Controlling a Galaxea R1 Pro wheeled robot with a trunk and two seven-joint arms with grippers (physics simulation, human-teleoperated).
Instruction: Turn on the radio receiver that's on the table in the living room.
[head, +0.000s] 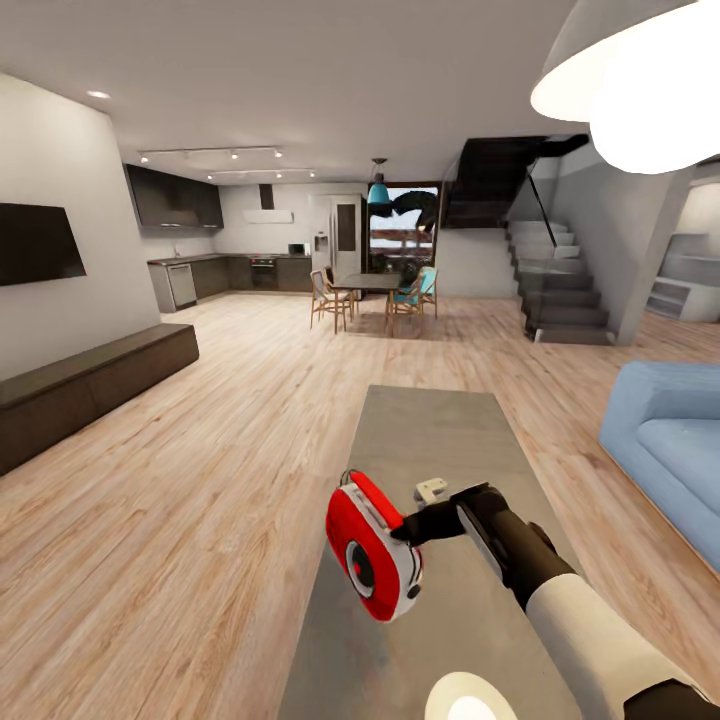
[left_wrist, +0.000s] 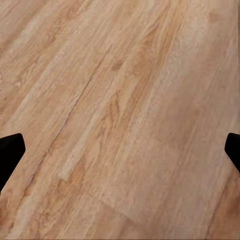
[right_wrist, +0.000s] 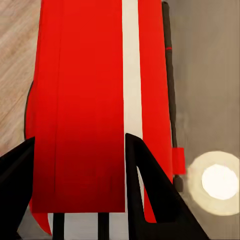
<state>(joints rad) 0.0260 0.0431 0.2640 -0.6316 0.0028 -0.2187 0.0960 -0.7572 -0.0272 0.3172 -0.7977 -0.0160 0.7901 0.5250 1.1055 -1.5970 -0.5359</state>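
The red radio receiver (head: 372, 548) with white trim and a round dark dial is tilted over the left edge of the long grey table (head: 440, 430). My right gripper (head: 408, 530) reaches it from the right, shut on its side. In the right wrist view the radio's (right_wrist: 85, 100) red body with a white stripe lies deep between the black fingers (right_wrist: 150, 200), and the grey table top (right_wrist: 210, 75) shows beside it. My left gripper (left_wrist: 120, 155) is open over bare wood floor, with nothing between its fingertips.
A blue sofa (head: 670, 450) stands right of the table. A long dark low cabinet (head: 90, 385) runs under the wall TV (head: 35, 242) on the left. A white pendant lamp (head: 640, 80) hangs overhead; its reflection (head: 470, 700) glows on the table. Dining set (head: 372, 285) and stairs (head: 555, 290) are far back.
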